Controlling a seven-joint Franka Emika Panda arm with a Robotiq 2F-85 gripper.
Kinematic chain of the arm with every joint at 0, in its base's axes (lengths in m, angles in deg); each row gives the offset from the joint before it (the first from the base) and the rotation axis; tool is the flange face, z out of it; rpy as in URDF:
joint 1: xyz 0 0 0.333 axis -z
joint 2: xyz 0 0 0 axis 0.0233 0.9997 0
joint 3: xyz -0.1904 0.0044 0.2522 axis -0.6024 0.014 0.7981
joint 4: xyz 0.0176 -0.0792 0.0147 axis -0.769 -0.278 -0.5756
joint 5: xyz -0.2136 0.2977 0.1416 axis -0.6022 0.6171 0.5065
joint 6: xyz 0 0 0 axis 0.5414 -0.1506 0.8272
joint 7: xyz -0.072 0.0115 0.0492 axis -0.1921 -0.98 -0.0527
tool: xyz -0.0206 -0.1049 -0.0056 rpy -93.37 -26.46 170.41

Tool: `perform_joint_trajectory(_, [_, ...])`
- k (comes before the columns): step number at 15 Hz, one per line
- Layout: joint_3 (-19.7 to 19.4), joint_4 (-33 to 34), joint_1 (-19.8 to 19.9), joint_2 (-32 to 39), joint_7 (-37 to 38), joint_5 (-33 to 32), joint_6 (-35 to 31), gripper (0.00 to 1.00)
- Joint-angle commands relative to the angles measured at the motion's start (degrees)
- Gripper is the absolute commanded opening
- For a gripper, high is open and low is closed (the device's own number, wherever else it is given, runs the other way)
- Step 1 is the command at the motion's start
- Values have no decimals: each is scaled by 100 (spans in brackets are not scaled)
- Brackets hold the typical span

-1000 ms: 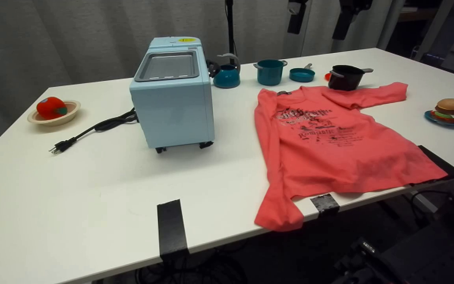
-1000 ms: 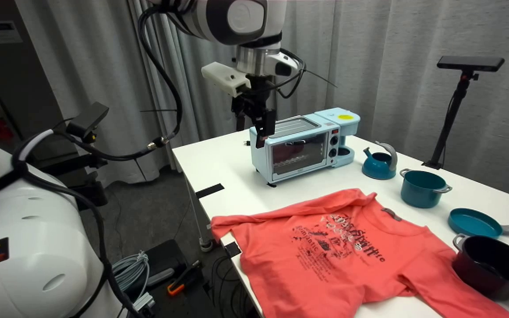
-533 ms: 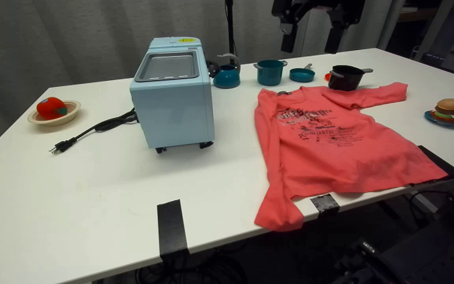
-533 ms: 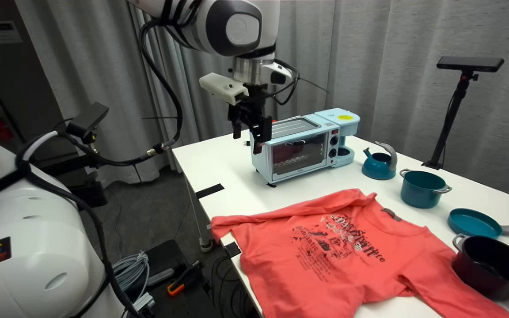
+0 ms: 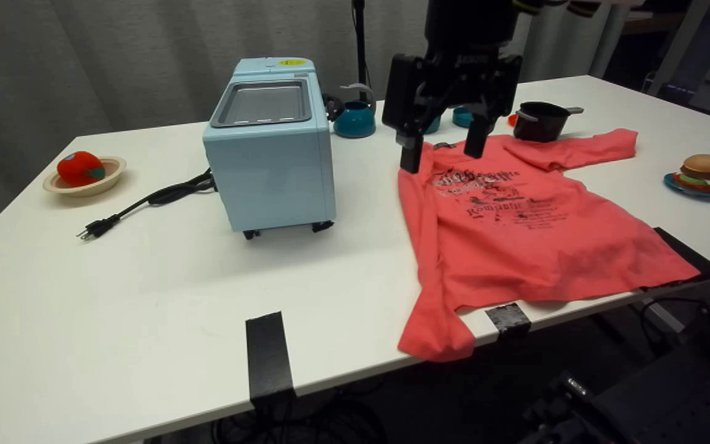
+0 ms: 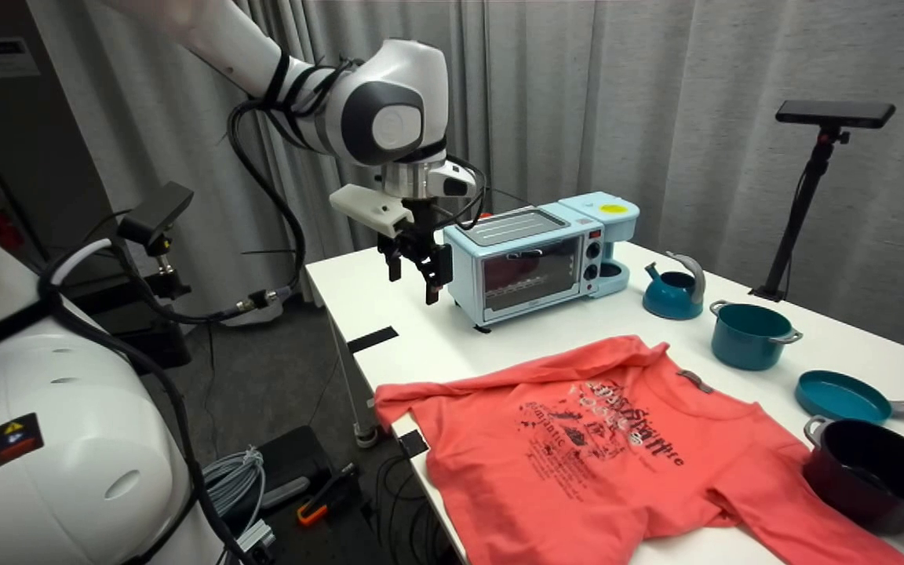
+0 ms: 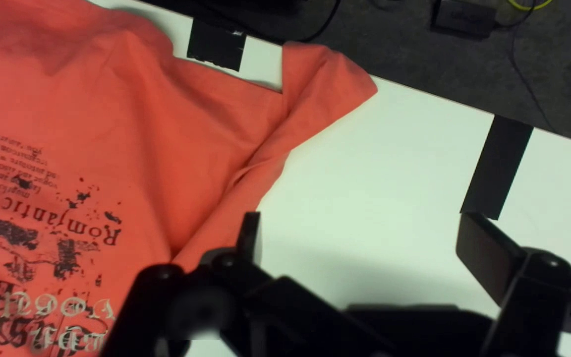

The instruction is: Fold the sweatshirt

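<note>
The coral-red sweatshirt [image 5: 546, 240] lies print side up on the white table [image 5: 164, 320]; it also shows in an exterior view [image 6: 515, 479] and the wrist view [image 7: 117, 124]. The sleeve [image 5: 427, 296] on the toaster-oven side runs down along the body, its cuff at the table's edge. The far sleeve [image 5: 601, 148] stretches out toward the black pot. My gripper [image 6: 414, 284] is open and empty, above the table beside the toaster oven. In the wrist view the gripper [image 7: 362, 238] has its fingers wide apart over bare table, one fingertip overlapping the sleeve's edge in the picture.
The light-blue toaster oven [image 6: 530, 275] stands close to the gripper. A kettle [image 6: 673, 294], a teal pot [image 6: 750, 337], a pan [image 6: 840, 396] and a black pot [image 6: 872, 479] line the sweatshirt's collar side. A toy burger [image 5: 703, 172] and a bowl [image 5: 84, 185] are farther off.
My gripper has come down, and in an exterior view it has moved left, from above the far side to lower over the table. It stays open. The sweatshirt has not moved.
</note>
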Motion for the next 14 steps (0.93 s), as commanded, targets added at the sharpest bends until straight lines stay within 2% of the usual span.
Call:
perform_joint_trajectory(1, [124, -339, -222, 221, -48, 18, -671, 100])
perform_joint_trajectory(5, [208, -554, -423, 602, -115, 155, -1051, 100])
perform_joint_trajectory(11, [209, -527, -426, 746, 2, 48, -879, 100])
perform_joint_trajectory(14, [241, -593, -409, 844, 31, -227, -1060, 100])
